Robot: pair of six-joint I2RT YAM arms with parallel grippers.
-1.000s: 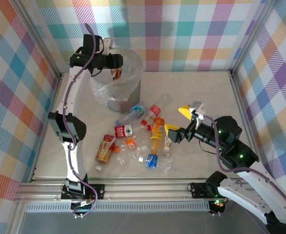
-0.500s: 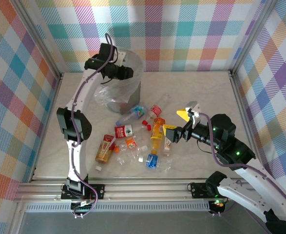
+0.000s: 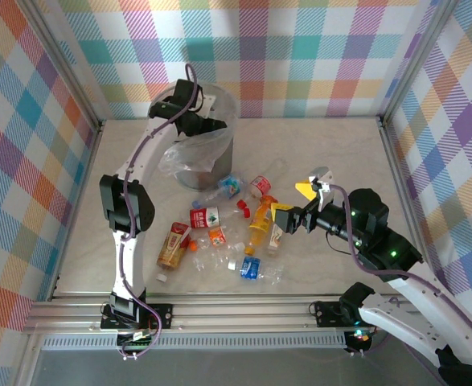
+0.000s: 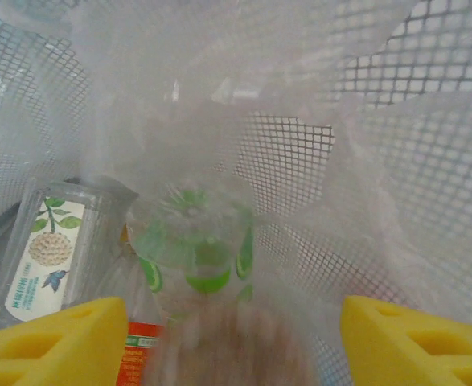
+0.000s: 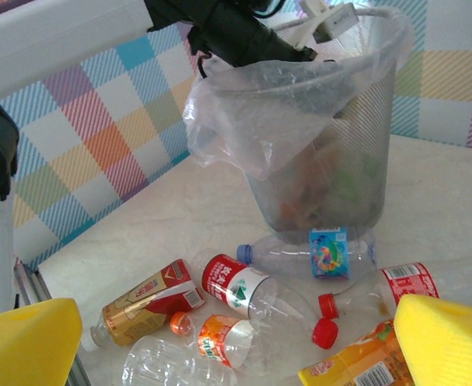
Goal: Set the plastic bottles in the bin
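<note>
Inside the bin (image 4: 396, 96), just below the released left claw (image 4: 236, 342), a green-labelled clear bottle (image 4: 191, 249).

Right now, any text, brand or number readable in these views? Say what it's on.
No text can be quoted; every label is too small or blurred to read.
Red-label bottle: white print and a green emblem, too small.
Blue-label bottle: print blurred.
Orange bottle: barcode and small print, unreadable.
Brown bottle: red and gold label, lettering blurred.
Pale-label bottle in the bin: fruit picture, small print blurred.
</note>
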